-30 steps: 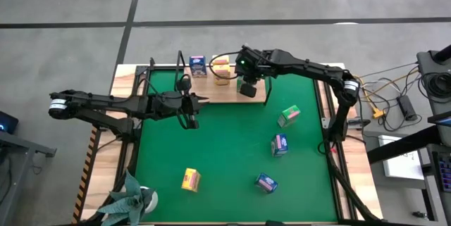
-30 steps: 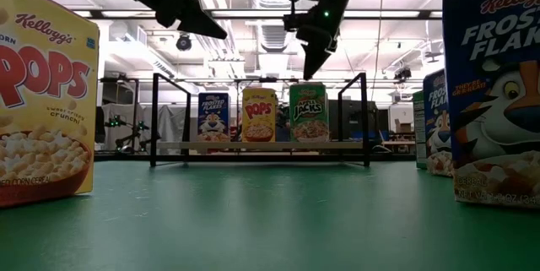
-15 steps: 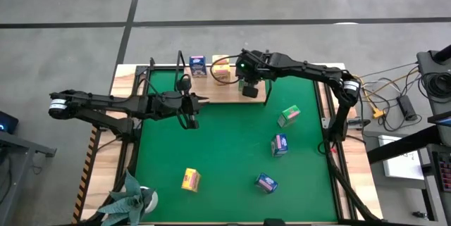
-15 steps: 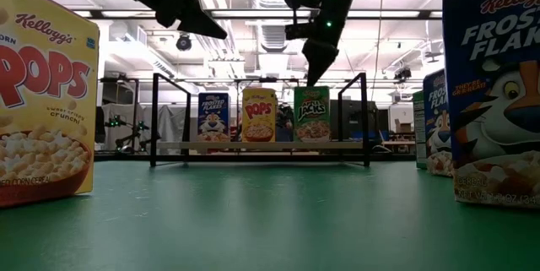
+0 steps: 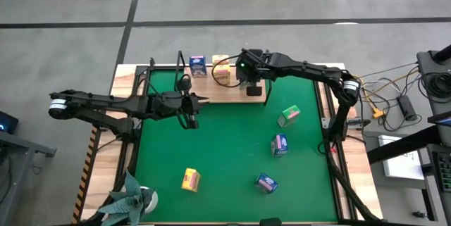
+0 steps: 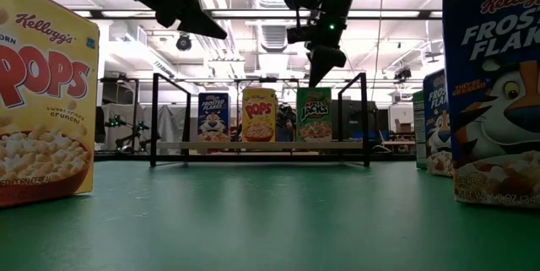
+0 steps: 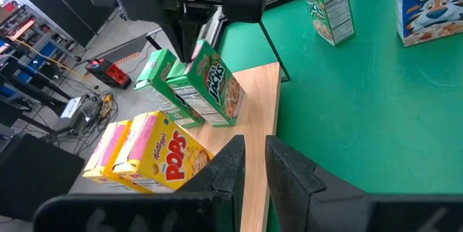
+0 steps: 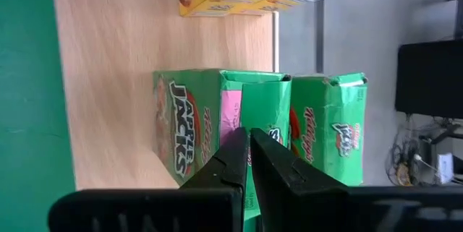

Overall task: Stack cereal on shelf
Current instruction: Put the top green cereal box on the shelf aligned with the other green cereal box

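The shelf [image 5: 218,93] is a light wooden board at the far edge of the green mat. Blue [image 6: 213,117], yellow [image 6: 259,115] and green [image 6: 314,115] cereal boxes stand upright on it. The wrist views show a second green box [image 8: 325,123] behind the front one [image 8: 192,123], and two yellow ones [image 7: 155,156]. My right gripper [image 6: 315,78] is shut and points down at the front green box's top. My left gripper [image 5: 201,100] hovers over the mat left of the middle. It is shut but for a slim gap and holds nothing. My right gripper touches the front green box at its top flap [image 8: 257,102] with the tips of its shut fingers [image 7: 189,53]. It comes from above, slanting down. The box stands upright with its bottom on the shelf.
Loose boxes lie on the mat: a green one [image 5: 288,116], two blue ones [image 5: 280,144] [image 5: 266,182] and a yellow one [image 5: 191,179]. Black wire uprights [image 6: 364,119] stand at the shelf's ends. A potted plant [image 5: 130,198] sits at the near left corner.
My right gripper has rolled about its own axis and shifted slightly toward the table's right edge, staying shut. The front green box under it has slid a little along the shelf toward the right and stays upright.
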Robot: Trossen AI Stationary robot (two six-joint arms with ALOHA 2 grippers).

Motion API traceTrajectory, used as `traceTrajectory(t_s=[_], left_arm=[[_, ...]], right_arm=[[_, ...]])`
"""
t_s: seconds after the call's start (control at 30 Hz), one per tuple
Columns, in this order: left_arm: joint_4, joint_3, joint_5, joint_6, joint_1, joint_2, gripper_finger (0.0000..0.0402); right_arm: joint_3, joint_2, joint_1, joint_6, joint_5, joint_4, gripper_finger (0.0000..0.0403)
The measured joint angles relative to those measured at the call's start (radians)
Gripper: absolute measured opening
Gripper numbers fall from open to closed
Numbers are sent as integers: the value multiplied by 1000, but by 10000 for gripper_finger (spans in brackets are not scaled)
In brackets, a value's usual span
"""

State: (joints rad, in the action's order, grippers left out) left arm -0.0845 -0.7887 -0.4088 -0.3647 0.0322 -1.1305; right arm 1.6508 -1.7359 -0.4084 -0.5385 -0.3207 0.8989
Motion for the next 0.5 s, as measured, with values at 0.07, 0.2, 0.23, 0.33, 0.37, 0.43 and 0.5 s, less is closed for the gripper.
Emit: traceTrajectory(t_s=[0.07,0.2,0.23,0.33,0.37,0.43,0.5], left_arm=[[-1,0,0,0,0,0,39],[-2,0,0,0,0,0,39],[-1,0,0,0,0,0,39],[-1,0,0,0,-1,0,39],[-1,0,0,0,-1,0,39],[-1,0,0,0,-1,0,39],[-2,0,0,0,-1,0,39]], right_arm=[[0,1,6,-1,-22,-1,13],[4,13,22,19,-30,10,13],[9,17,27,26,-30,17,13],[19,32,43,61,-32,20,13],[23,38,49,76,-28,26,13],[24,50,63,102,-5,36,13],[22,61,74,129,26,47,13]])
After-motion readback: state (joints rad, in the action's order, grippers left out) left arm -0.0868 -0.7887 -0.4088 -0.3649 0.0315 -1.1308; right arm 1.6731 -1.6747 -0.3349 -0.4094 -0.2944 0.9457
